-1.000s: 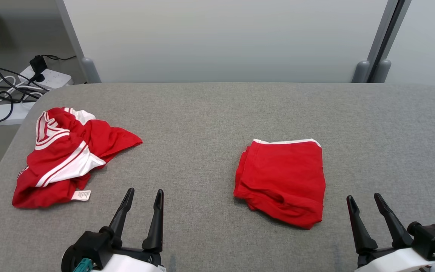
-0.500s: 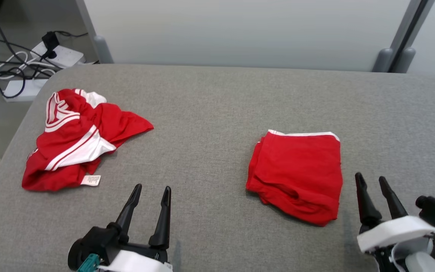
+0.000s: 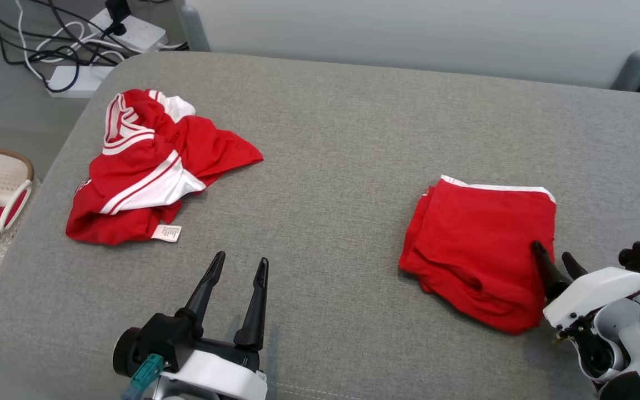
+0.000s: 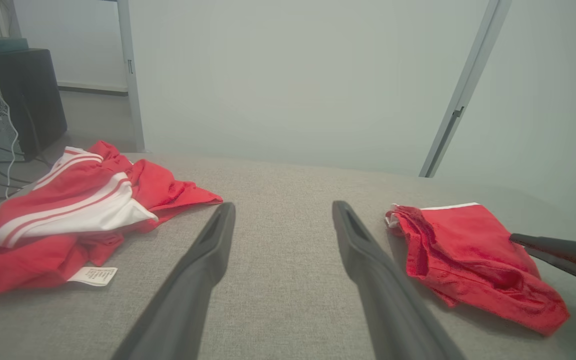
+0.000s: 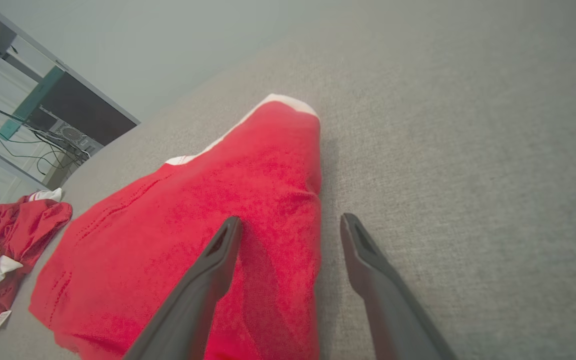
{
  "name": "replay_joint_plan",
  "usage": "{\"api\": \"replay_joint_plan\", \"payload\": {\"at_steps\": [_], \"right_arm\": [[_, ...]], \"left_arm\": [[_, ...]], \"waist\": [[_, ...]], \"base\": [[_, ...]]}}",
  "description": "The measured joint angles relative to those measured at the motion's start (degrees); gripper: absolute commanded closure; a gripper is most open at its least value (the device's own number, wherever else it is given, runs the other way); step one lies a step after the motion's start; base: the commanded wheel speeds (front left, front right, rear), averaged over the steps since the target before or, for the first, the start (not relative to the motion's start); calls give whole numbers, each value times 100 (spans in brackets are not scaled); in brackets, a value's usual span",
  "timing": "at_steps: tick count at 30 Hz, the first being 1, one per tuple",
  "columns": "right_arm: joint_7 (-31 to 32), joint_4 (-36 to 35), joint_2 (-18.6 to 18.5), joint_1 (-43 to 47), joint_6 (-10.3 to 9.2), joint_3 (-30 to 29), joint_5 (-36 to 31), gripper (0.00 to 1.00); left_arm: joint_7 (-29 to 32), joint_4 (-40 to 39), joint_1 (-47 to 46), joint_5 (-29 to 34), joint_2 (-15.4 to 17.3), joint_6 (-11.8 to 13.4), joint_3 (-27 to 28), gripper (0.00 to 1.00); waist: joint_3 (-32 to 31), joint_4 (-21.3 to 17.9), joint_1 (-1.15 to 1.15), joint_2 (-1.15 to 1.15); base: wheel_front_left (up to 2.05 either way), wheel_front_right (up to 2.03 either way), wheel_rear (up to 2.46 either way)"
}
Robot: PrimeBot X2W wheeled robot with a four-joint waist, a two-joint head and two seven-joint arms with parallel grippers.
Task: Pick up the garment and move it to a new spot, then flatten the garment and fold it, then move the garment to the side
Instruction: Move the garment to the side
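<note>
Left end effector (image 3: 242, 257) open, right end effector (image 3: 551, 251) open astride folded garment (image 3: 481, 239) edge, crumpled jersey (image 3: 148, 166) well apart

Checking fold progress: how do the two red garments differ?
The left garment lies crumpled, showing white stripes and a tag; the right garment is folded compact, plain red with a white edge. The right gripper straddles the right garment's edge; nothing touches the left garment. Both are red.
</note>
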Motion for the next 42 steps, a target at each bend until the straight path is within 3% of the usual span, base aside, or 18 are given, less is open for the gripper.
{"api": "replay_joint_plan", "payload": {"at_steps": [9, 10, 11, 12, 31, 42], "right_arm": [[226, 479, 3, -224, 0, 376, 369, 0], [226, 487, 4, -253, 0, 425, 404, 4], [225, 482, 1, -275, 0, 476, 426, 67], [205, 474, -3, -285, 0, 539, 436, 100], [-692, 506, -347, -439, 0, 1558, 458, 100], [-936, 655, -437, -533, 0, 1755, 555, 100]], "left_arm": [[1, 41, -18, 85, -1, 51, -81, 0], [0, 46, -39, 100, -1, 51, -93, 0], [1, 52, -71, 100, -2, 51, -105, 0], [0, 52, -93, 102, -1, 51, -109, 0], [1, 99, -90, 205, 0, 51, -119, 0], [0, 99, -113, 246, -1, -5, -127, 0]], "waist": [[74, 157, 0, 0], [72, 170, 0, 0], [69, 184, 0, 0], [65, 196, 0, 0], [-103, 240, 0, 0], [-24, -339, 0, 0]], "base": [[0, 0, 0], [0, 0, 0], [0, 0, 0], [0, 0, 0], [0, 0, 0], [0, 0, 0]]}}
